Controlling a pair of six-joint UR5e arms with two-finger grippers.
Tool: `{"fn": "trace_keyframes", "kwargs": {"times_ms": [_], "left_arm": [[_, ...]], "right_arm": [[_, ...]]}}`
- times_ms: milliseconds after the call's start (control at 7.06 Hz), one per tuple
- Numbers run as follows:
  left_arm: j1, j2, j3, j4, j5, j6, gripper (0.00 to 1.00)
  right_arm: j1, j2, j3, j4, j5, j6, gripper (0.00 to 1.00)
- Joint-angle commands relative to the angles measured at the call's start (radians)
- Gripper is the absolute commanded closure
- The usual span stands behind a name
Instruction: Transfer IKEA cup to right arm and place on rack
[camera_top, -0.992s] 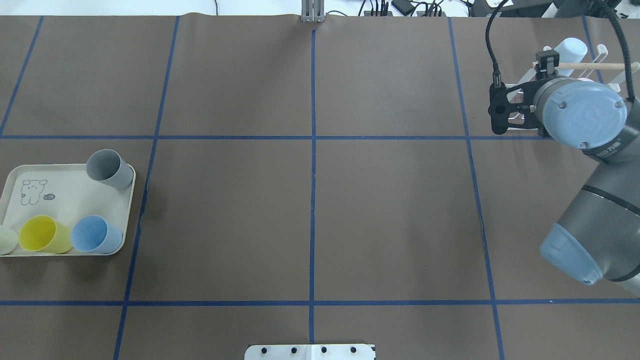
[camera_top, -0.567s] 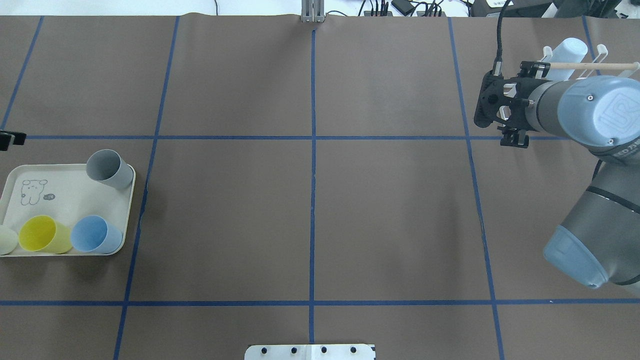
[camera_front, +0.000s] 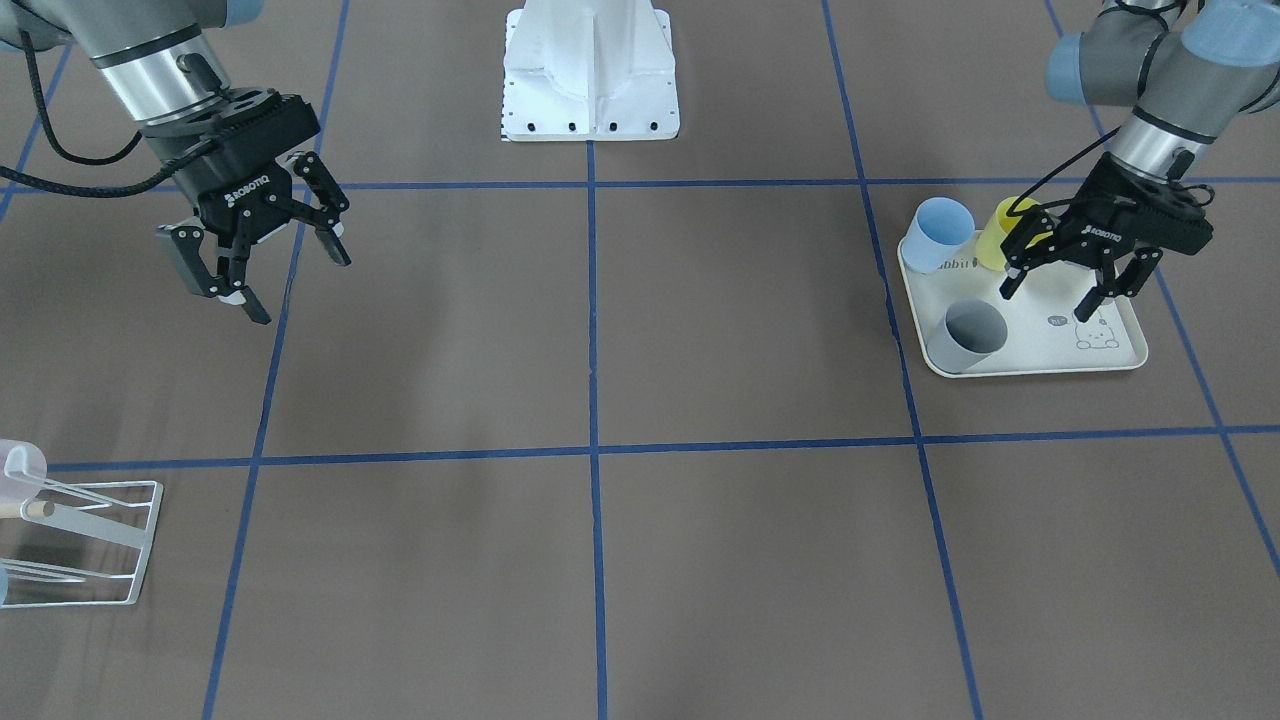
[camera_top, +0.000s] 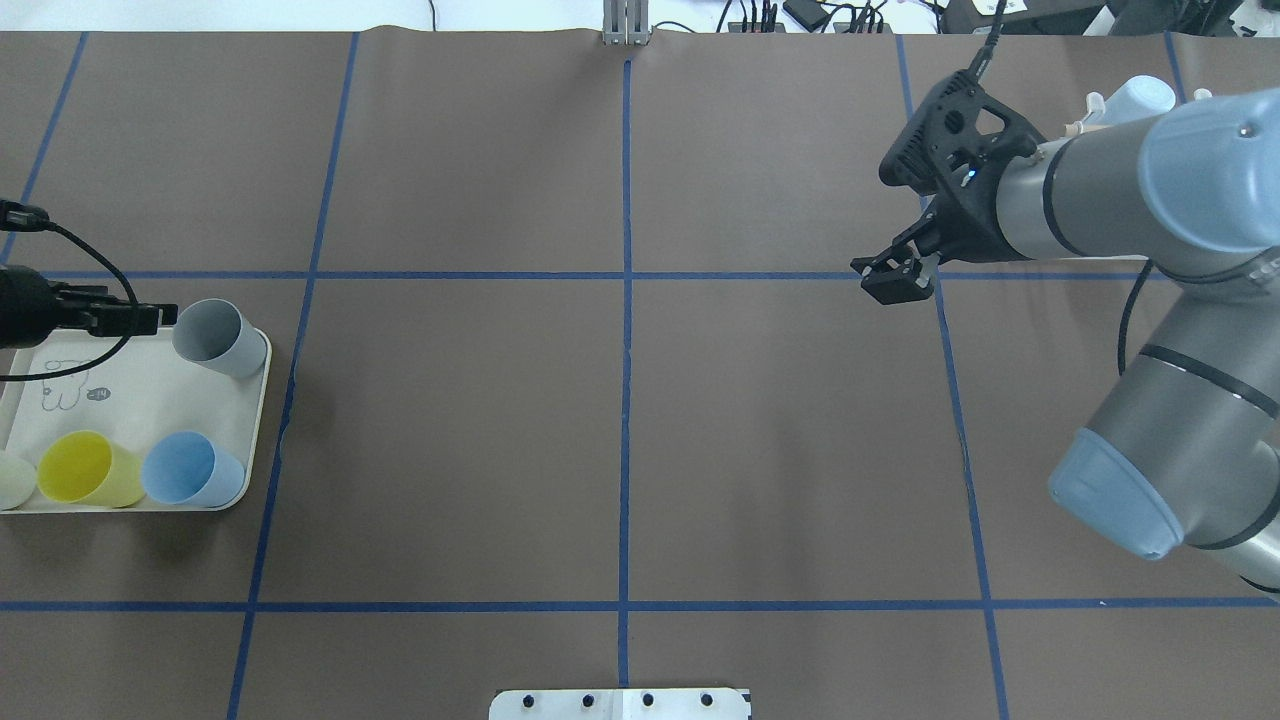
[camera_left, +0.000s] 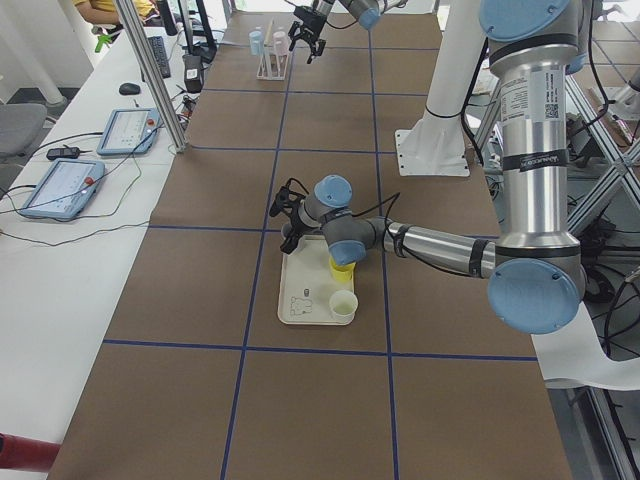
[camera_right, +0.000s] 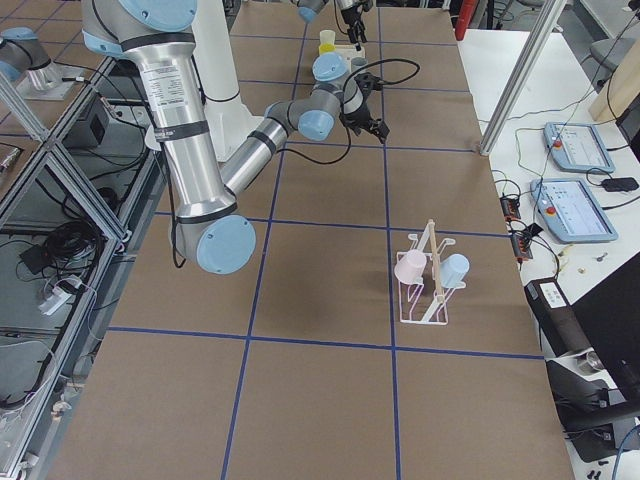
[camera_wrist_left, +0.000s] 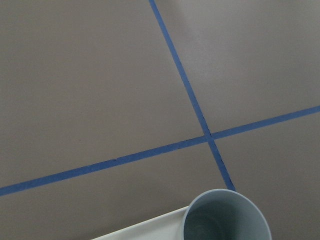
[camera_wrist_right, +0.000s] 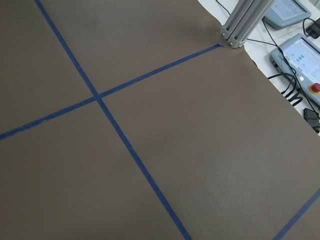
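Presently: grey cup (camera_front: 966, 336) stands mouth-up at a corner of the cream tray (camera_front: 1040, 345), ungripped. It is not between any fingers; it sits lower than the left gripper (camera_front: 1044, 300), just outside the fingertip nearest the table's middle. The overhead view agrees: a fingertip close beside the rim, contact not evident.

Left gripper's fingers spread wide, nothing between them, hanging over the tray. Left wrist view catches only the cup's open mouth at its lower edge. Judged: an approach to pick, spread kept wide to clear the rim or straddle the wall; the hand must shift toward the cup and drop.

Yellow cup (camera_front: 995, 232) and blue cup (camera_front: 938, 232) lie behind those fingers, toward the robot's base. Tight neighbours; a careless sweep could knock them.

Right gripper (camera_front: 300, 287) also splayed, empty, held above bare brown table (camera_top: 620, 400), well apart from the tray. Judged: waiting with room to receive the hand-over.

Rack (camera_right: 433, 260) is well beyond the right fingers, away from the robot's base, with a pink cup (camera_right: 410, 266) and a pale blue cup (camera_right: 455, 268) hung on it. Transfer and placing not yet done.
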Motion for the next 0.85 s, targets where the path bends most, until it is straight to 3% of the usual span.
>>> {"fn": "trace_keyframes", "kwargs": {"times_ms": [0, 283, 425, 709], "left_arm": [[0.005, -0.025, 0.036, -0.010, 0.014, -0.006, 0.06], [0.031, -0.031, 0.047, -0.010, 0.051, -0.007, 0.16], [0.042, -0.031, 0.045, -0.010, 0.053, -0.007, 0.32], [0.066, -0.031, 0.043, -0.010, 0.053, -0.007, 0.49]], "right_arm": [[0.000, 0.070, -0.004, -0.118, 0.107, 0.008, 0.01], [0.000, 0.066, -0.005, -0.112, 0.108, 0.017, 0.01], [0.000, 0.062, -0.005, -0.110, 0.105, 0.017, 0.01], [0.000, 0.059, -0.005, -0.110, 0.100, 0.017, 0.01]]}}
